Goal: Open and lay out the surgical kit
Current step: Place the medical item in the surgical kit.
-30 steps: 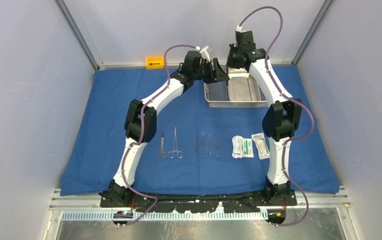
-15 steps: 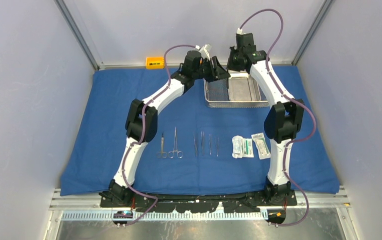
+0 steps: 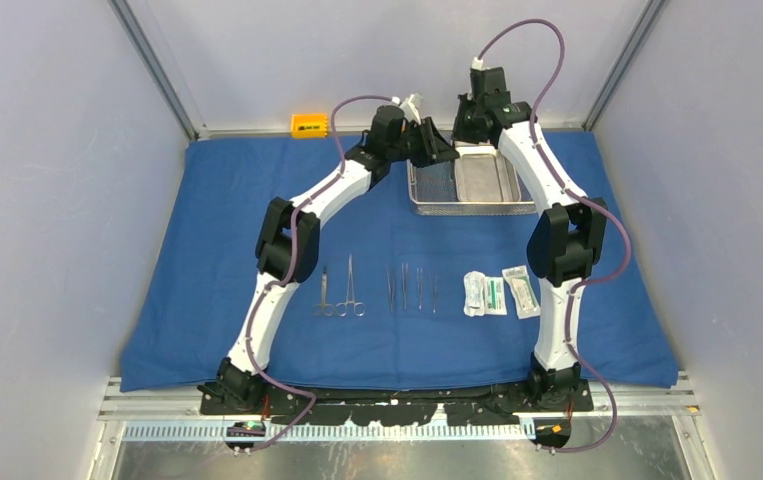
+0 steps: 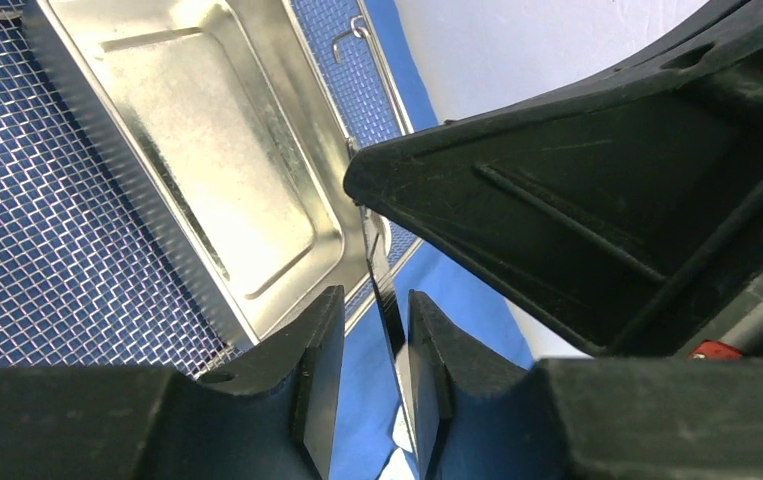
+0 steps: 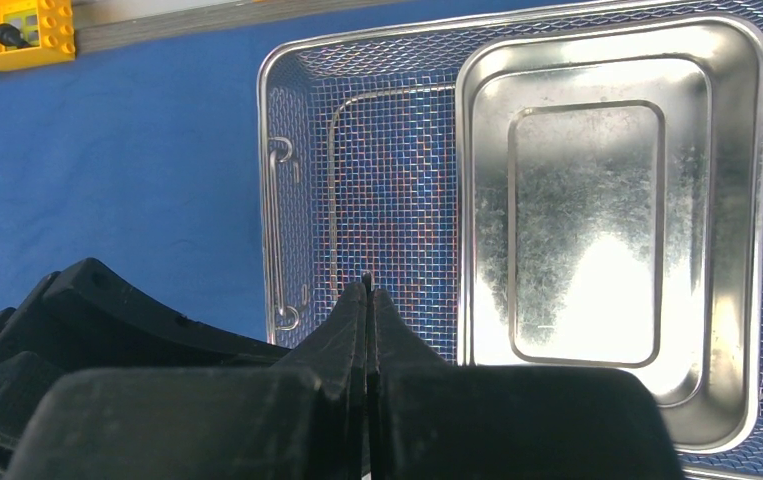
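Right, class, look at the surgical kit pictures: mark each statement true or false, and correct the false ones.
1. The steel pan sits inside the mesh tray. True.
2. The scissors and forceps lie in the tray. False: they lie in a row on the blue cloth, nearer the arm bases.
3. The right gripper is shut. True.
4. The yellow block rests in the pan. False: it sits beyond the cloth's far edge.
5. The left gripper is fully shut. False: a gap shows between its fingers.
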Controlling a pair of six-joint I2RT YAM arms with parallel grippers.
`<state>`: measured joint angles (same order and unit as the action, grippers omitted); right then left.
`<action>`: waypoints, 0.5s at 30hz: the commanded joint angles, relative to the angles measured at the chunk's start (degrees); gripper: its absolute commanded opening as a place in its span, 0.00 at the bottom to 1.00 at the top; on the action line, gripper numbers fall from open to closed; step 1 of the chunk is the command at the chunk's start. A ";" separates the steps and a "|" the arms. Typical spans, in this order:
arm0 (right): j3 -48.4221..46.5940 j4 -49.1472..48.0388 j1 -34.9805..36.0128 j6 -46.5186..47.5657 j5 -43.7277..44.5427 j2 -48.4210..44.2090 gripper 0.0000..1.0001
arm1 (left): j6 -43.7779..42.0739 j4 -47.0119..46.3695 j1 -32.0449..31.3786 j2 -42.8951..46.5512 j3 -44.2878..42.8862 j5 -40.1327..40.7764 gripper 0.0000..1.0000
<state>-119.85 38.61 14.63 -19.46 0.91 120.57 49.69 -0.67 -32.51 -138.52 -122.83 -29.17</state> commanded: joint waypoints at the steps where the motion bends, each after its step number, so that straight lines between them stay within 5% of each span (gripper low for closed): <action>1: 0.23 -2.66 0.41 -0.30 -0.12 -4.41 0.00 | 1.34 -4.09 -0.14 -0.27 -3.12 -0.13 0.30; 15: 0.88 -3.17 0.48 0.37 -0.12 -4.55 0.00 | 2.91 -4.96 -0.17 -0.43 -2.56 -0.01 0.00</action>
<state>-119.57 37.85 14.63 -19.40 0.95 120.49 52.29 -1.91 -32.40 -138.80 -123.33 -28.45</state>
